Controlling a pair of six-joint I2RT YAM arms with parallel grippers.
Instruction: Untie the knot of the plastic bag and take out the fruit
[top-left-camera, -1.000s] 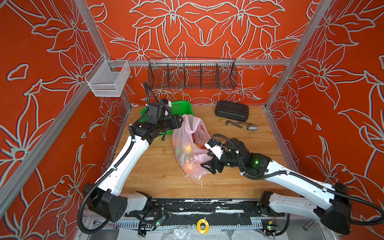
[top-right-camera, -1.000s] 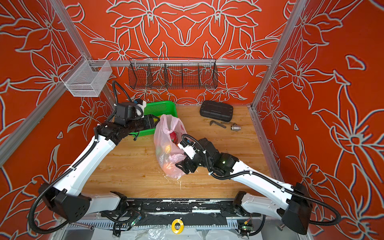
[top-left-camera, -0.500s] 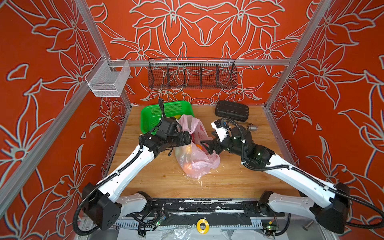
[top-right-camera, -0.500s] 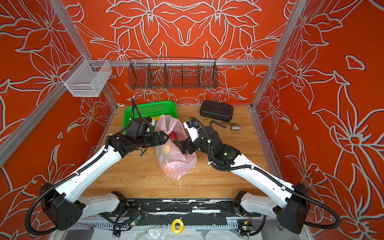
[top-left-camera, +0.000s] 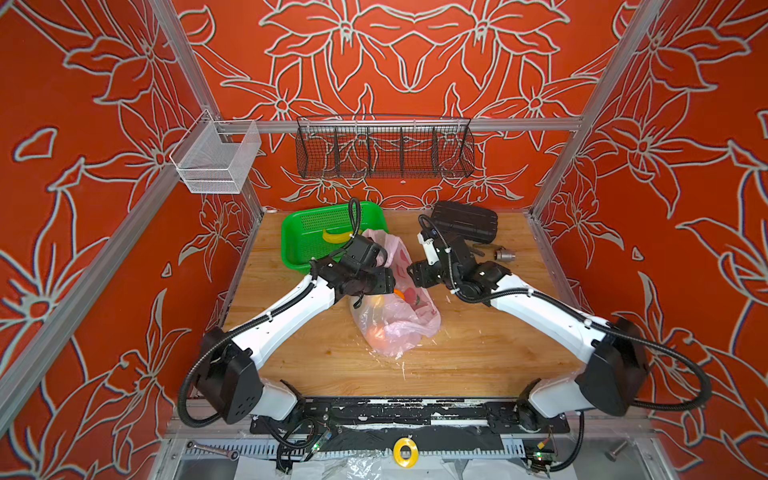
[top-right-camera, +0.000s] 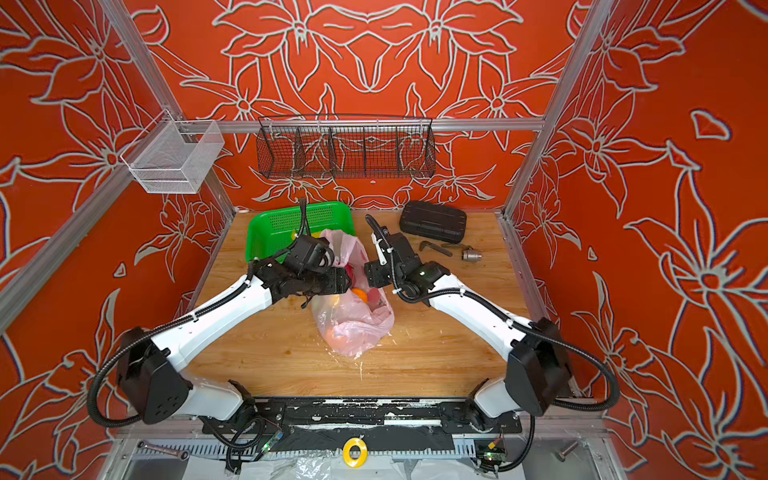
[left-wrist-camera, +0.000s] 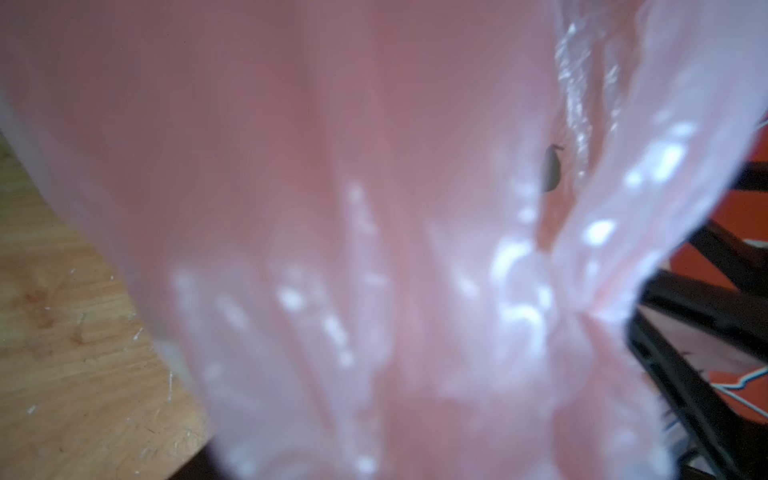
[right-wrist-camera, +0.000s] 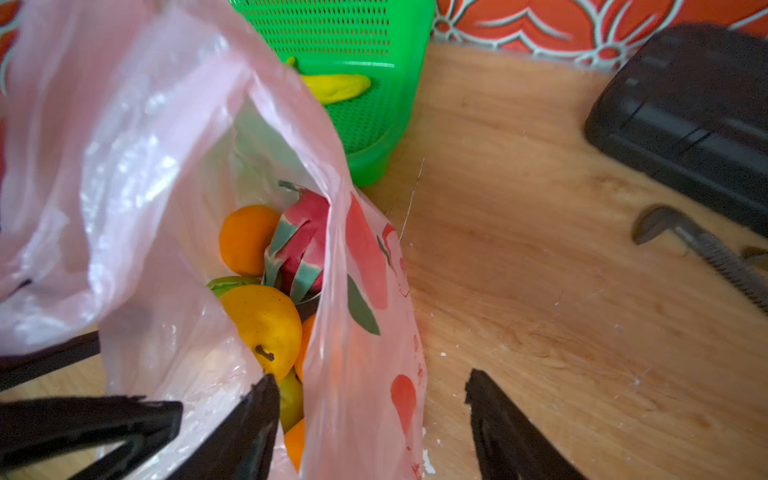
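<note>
One plastic bag (top-left-camera: 397, 320): pale pink, translucent and crinkled, with red fruit prints; it lies near the middle of the wooden surface (top-left-camera: 478, 353), between the two arms.
Bag long axis: runs from the back of the surface toward the front edge in both top views.
Bag direction: the closed bottom points at the front edge and rests on the surface; the mouth points up and back and stands open.
Bag far end: raised film, just beside the near right corner of the green basket (top-left-camera: 307, 220).
Bag contents: fruit (right-wrist-camera: 266, 328) shows through the open mouth in the right wrist view. An orange one, a pink dragon fruit (right-wrist-camera: 299, 245) with green scales, a yellow one with a stem and a green one are packed touching one another.
Left pincer (top-left-camera: 388, 284): at the left rim of the mouth, pointing right. The jaws are parted in the right wrist view, with bag film draped across them; whether any film is caught cannot be told.
Left wrist view: blurred pink film covers nearly the whole picture.
Right pincer (right-wrist-camera: 372, 374): jaws wide apart, holding nothing. One finger is over the open mouth beside the fruit and the other is outside, above bare surface; the printed bag wall stands between them.
Green basket: at the back left; it holds a yellow banana (top-left-camera: 336, 237).
Black case (top-left-camera: 465, 222): at the back, right of the basket.
</note>
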